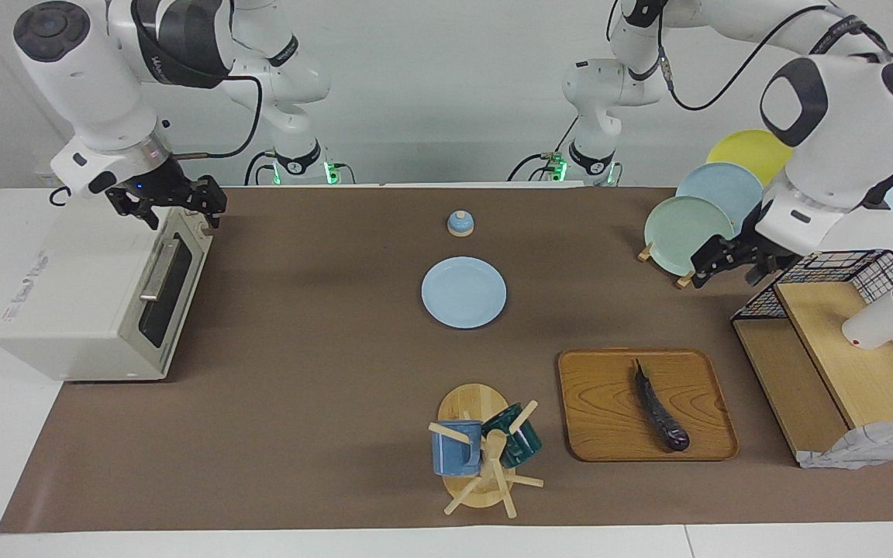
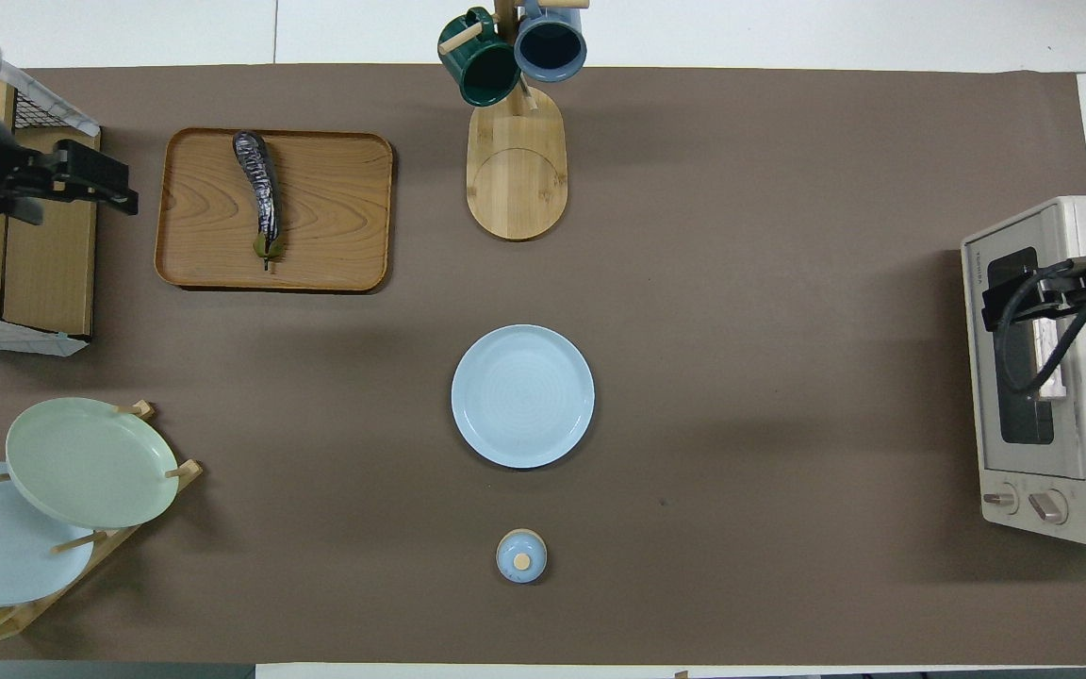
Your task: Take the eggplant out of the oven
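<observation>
The eggplant [image 1: 660, 411] lies on a wooden tray [image 1: 601, 403], its thin stem tip pointing toward the robots; it also shows in the overhead view [image 2: 257, 189]. The cream-white oven [image 1: 82, 298] stands at the right arm's end of the table with its dark glass door [image 1: 163, 291] shut. My right gripper [image 1: 181, 208] is open and empty, up over the oven's top edge above the door [image 2: 1024, 302]. My left gripper [image 1: 725, 271] is open and empty, up near the wire basket shelf [image 2: 100, 184].
A light blue plate [image 1: 463, 292] lies mid-table, and a small blue lid [image 1: 460, 223] lies nearer the robots. A mug tree [image 1: 481, 449] holds two mugs beside the tray. A rack of plates [image 1: 687, 225] and a black wire basket shelf [image 1: 842, 341] stand at the left arm's end.
</observation>
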